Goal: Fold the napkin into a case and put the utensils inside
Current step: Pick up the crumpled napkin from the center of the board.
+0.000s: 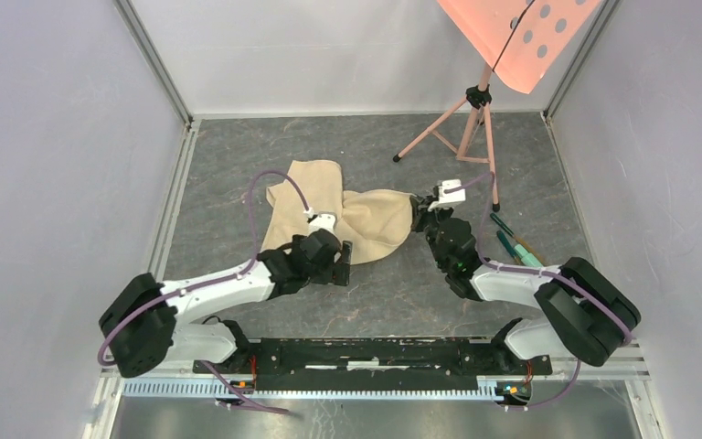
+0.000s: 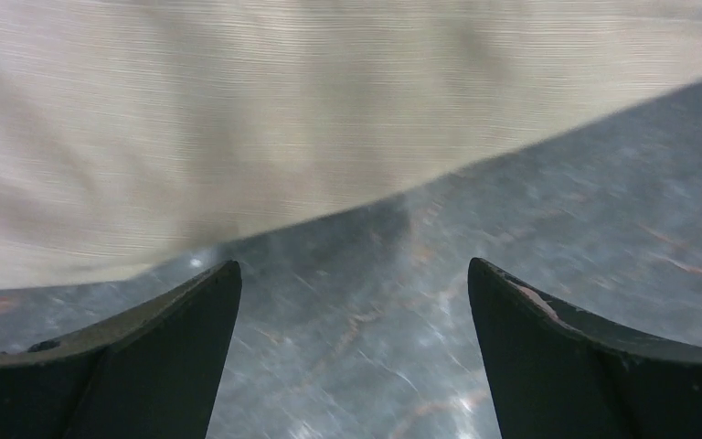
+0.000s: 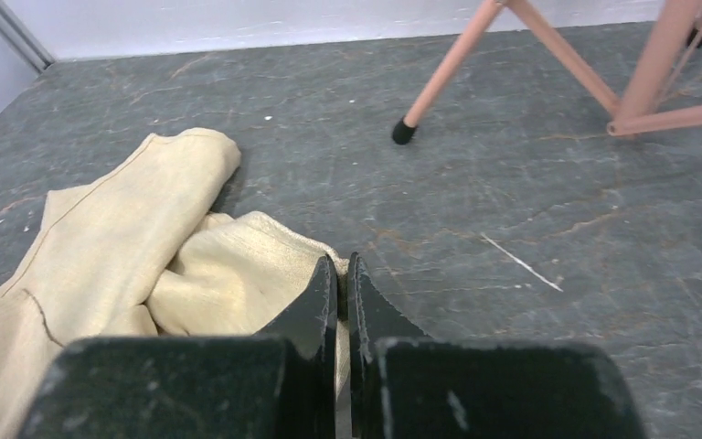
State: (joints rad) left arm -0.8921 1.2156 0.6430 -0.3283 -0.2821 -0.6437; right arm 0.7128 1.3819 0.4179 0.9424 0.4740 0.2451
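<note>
— At the middle of the table (image 1: 402,293), in the top view, the napkin (image 1: 329,206) is lying crumpled. The right gripper (image 1: 418,203) is pinching its 3 o'clock edge.
— And the left gripper (image 1: 345,256)?
— It is hovering at the cloth's 6 o'clock. In its own wrist view its fingers (image 2: 174,320) are standing wide apart, gripping nothing, with the napkin (image 2: 238,119) at 12 o'clock.
— In the right wrist view, the fingers (image 3: 315,302) are pressing almost together on the napkin's (image 3: 128,256) edge.

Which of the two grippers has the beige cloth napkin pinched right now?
The right gripper: its jaws are shut on an edge of the beige cloth napkin. The left gripper is open, holding nothing.
</note>
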